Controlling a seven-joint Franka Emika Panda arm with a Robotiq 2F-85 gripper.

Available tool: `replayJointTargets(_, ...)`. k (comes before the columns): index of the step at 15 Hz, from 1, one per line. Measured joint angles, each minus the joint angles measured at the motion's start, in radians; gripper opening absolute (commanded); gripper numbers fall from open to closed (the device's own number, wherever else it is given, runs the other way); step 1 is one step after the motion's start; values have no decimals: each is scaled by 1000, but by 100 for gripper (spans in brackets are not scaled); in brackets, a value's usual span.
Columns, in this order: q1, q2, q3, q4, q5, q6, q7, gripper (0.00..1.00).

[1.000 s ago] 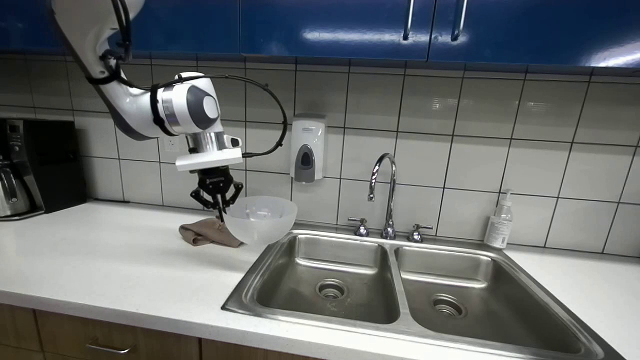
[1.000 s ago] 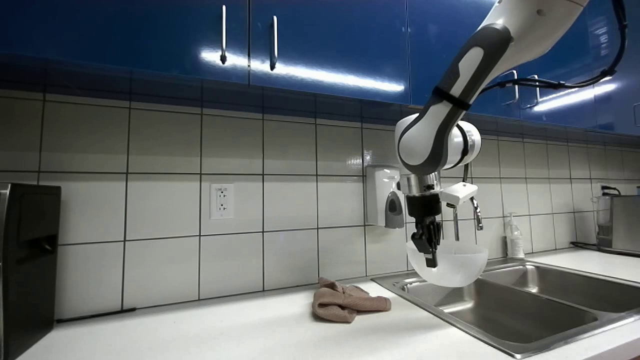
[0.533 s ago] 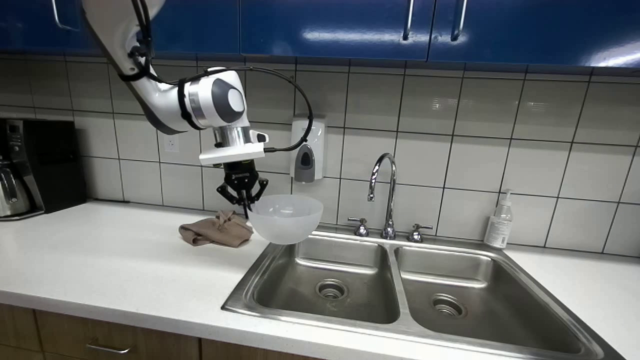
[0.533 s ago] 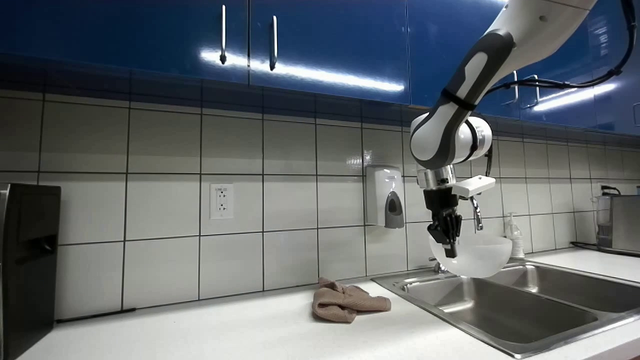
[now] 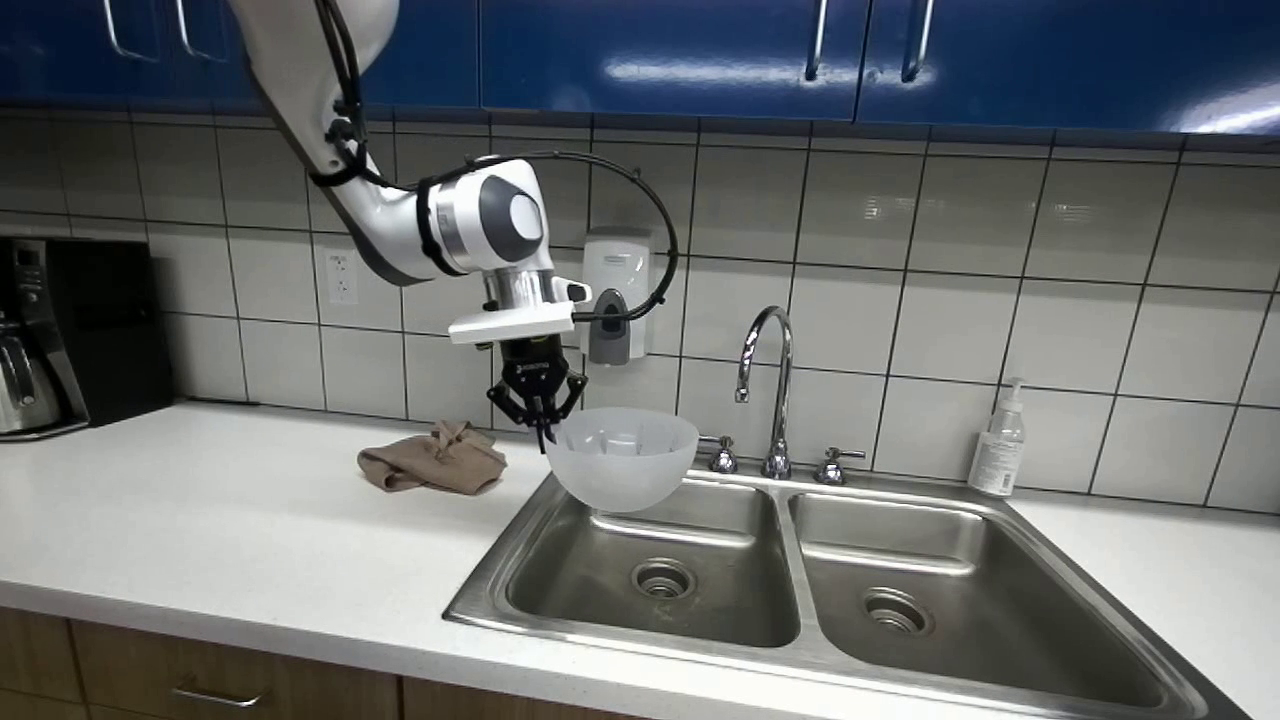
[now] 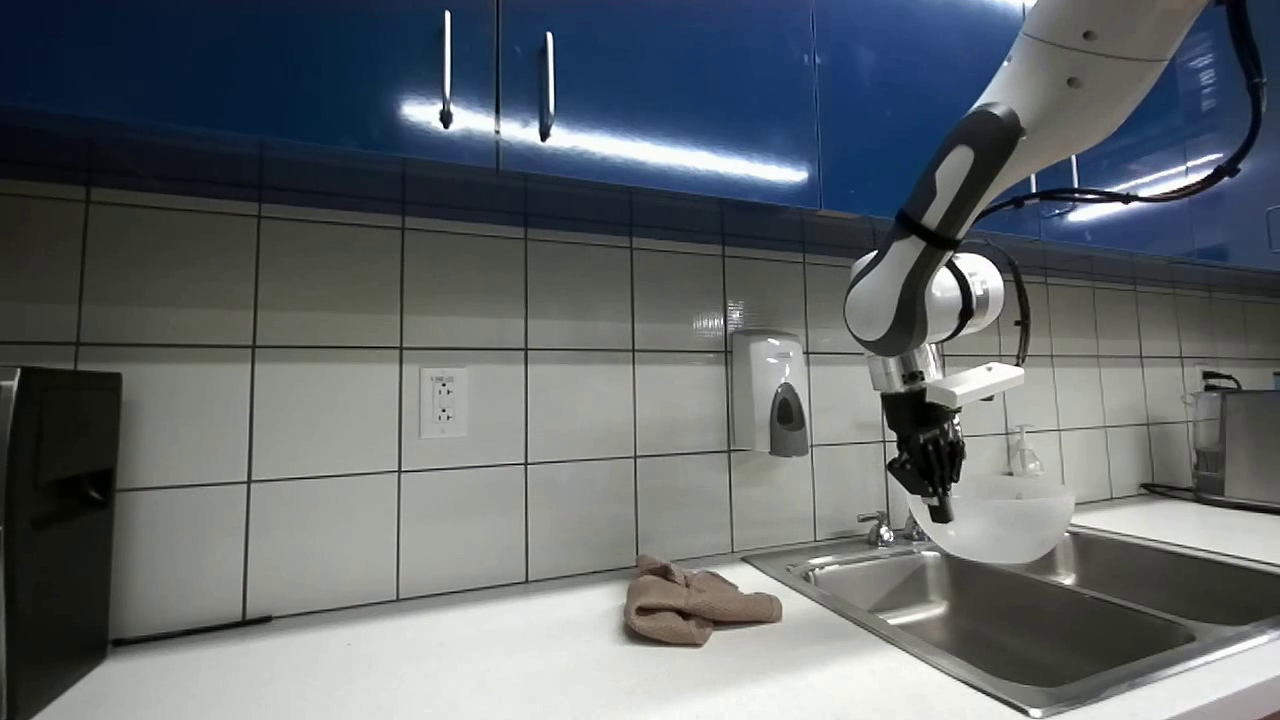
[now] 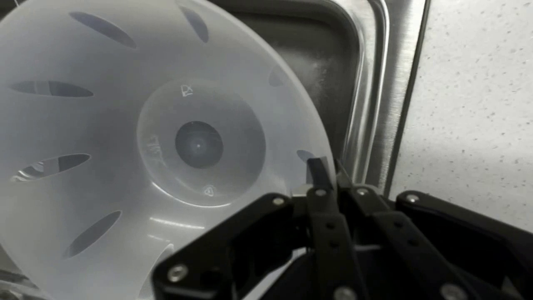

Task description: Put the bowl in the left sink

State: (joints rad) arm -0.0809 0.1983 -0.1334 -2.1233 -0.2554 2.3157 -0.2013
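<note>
The bowl (image 5: 622,468) is frosted translucent plastic with oval slots. It hangs upright above the back-left part of the left sink (image 5: 590,600) and also shows in an exterior view (image 6: 1010,525). My gripper (image 5: 545,437) is shut on the bowl's rim, at the side nearest the brown cloth. In the wrist view the fingertips (image 7: 333,173) pinch the rim, one inside and one outside the bowl (image 7: 200,187). Below the bowl, the sink's corner (image 7: 325,62) and steel edge show. The left sink also shows in an exterior view (image 6: 1040,640).
A chrome faucet (image 5: 783,400) with two handles stands behind the sinks, right of the bowl. The right sink (image 5: 1040,640) lies beyond the divider. A brown cloth (image 5: 435,460) lies on the white counter (image 5: 250,530). A soap dispenser (image 5: 617,270) hangs on the wall behind.
My gripper has carried the bowl to the right in both exterior views, from the counter edge to over the left sink. In the last half second it has also dropped a little.
</note>
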Motion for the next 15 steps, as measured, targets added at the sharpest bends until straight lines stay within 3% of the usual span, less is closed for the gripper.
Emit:
replayJointTargets(9,-61,169,-45,144,8,5,47,1)
replayJointTargets(15,-78,327,-45,263,101,23,47,1)
